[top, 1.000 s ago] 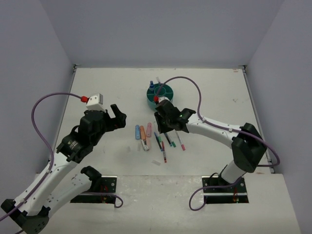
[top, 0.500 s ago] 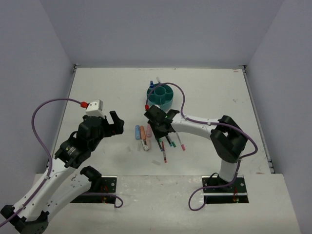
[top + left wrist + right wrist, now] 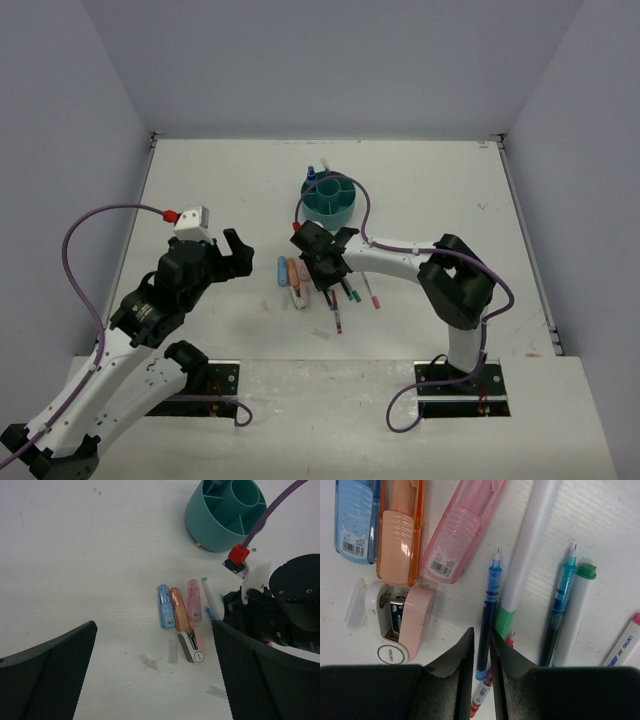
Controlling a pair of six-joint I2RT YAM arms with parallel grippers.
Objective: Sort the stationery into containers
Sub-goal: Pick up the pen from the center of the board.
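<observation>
The teal organiser (image 3: 328,200) stands at the back of the table, with a blue item in a far compartment. The stationery lies in front of it: blue (image 3: 355,520), orange (image 3: 400,530) and pink (image 3: 462,535) markers, a white and pink eraser-like piece (image 3: 400,625), and several thin pens. My right gripper (image 3: 322,268) is down on the pens. In the right wrist view its jaws (image 3: 481,635) are closing on a blue pen (image 3: 487,605) that lies on the table beside a white pen with a green band (image 3: 527,555). My left gripper (image 3: 235,250) hangs open and empty left of the markers.
A teal pen (image 3: 560,610), a green-capped white pen (image 3: 577,615), a red pen (image 3: 482,695) and a pink-capped pen (image 3: 625,640) lie close around the right fingers. In the left wrist view the organiser (image 3: 227,512) is at the top right, with the right arm's purple cable over it.
My right gripper has moved from beside the organiser toward the left and down onto the pile of pens. My left arm has drawn back a little.
</observation>
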